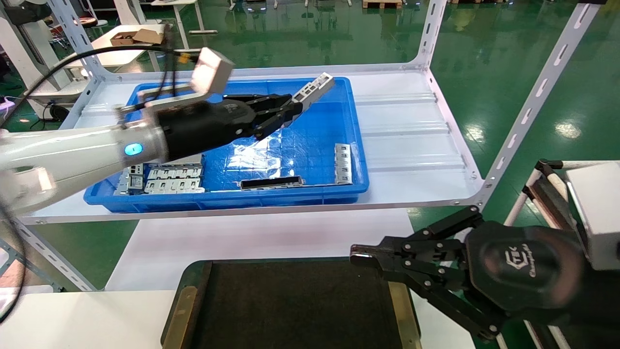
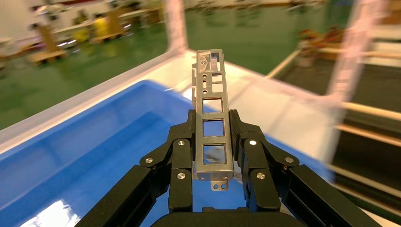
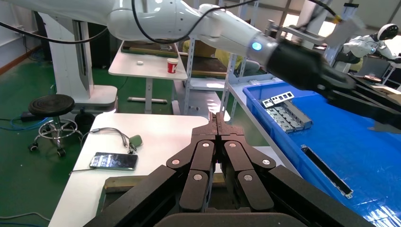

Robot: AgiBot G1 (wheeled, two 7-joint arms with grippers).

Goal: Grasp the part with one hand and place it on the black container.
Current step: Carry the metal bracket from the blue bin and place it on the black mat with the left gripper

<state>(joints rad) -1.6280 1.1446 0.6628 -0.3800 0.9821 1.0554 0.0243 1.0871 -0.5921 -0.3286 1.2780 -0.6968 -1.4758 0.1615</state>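
Observation:
My left gripper (image 1: 290, 112) is shut on the part (image 1: 315, 89), a narrow silver-grey ladder-like bar with rectangular cutouts, and holds it in the air above the blue bin (image 1: 356, 145). In the left wrist view the part (image 2: 213, 109) sticks out between the two fingers (image 2: 182, 156), clamped near its lower end. The black container (image 1: 290, 305), a shallow dark tray with brass-coloured strips, lies at the front of the white table. My right gripper (image 1: 361, 257) is shut and empty, high above the table; its fingertips (image 3: 217, 124) touch.
The blue bin stands on a white metal shelf (image 1: 411, 145) and holds grey stamped plates (image 1: 167, 178), a dark open-slot bar (image 1: 272, 182) and another grey part (image 1: 342, 163). Slotted shelf uprights (image 1: 537, 92) rise at the right. A phone (image 3: 113, 161) lies on the white table.

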